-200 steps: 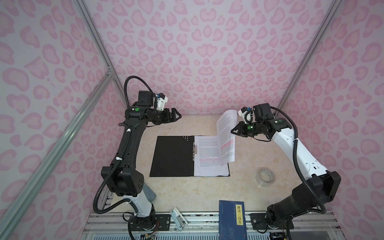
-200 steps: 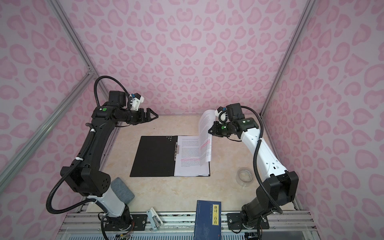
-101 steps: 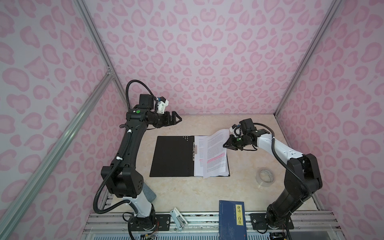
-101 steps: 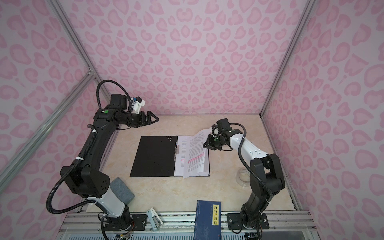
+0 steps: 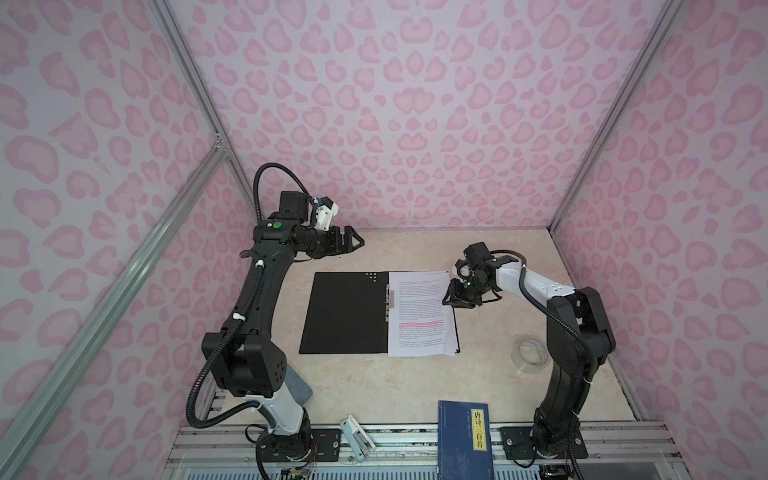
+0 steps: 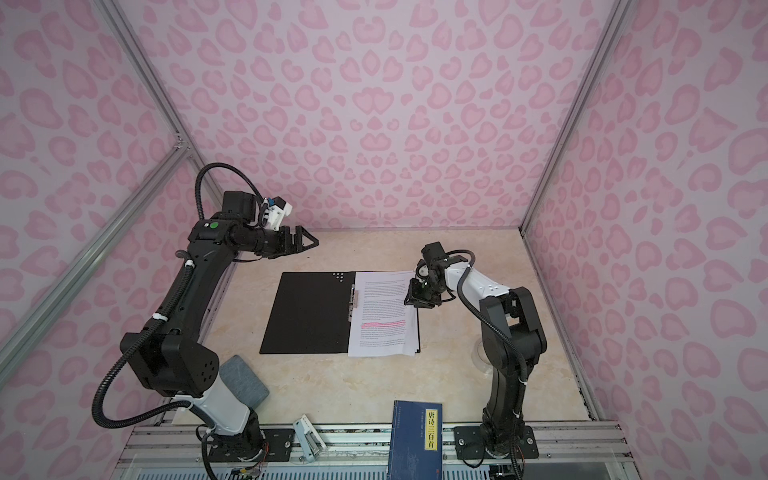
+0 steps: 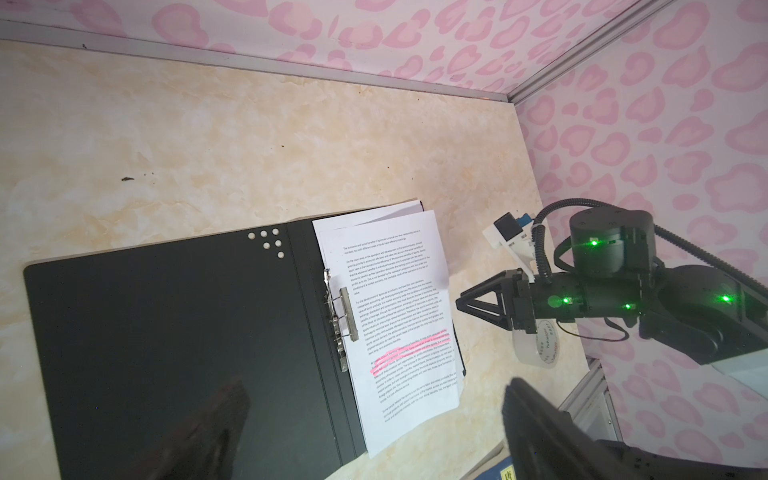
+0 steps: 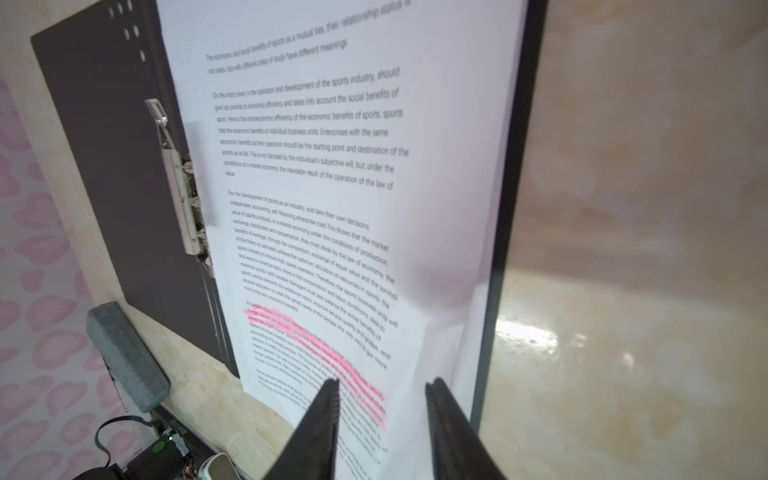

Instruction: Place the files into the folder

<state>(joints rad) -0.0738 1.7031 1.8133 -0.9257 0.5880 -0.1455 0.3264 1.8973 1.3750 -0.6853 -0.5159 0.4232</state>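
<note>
**Files [image 5: 422,316] rest in open folder [image 5: 345,311] as both arms stand off**

At the front edge of the table [image 5: 415,382], a dark blue book [image 5: 463,440] overhangs the rim, and a clear tape roll [image 5: 530,353] sits further in on the right. Mid-table the folder lies opened flat, black inside up. The files are stacked on its right half beside the metal spine clip [image 5: 389,297], with pink-highlighted lines on the top sheet. Over the stack's right edge, the right gripper [image 8: 380,384] hovers with jaws partly apart and nothing between them. Highest up, the left gripper [image 5: 358,242] hangs above the folder, jaws spread wide and empty.
</note>
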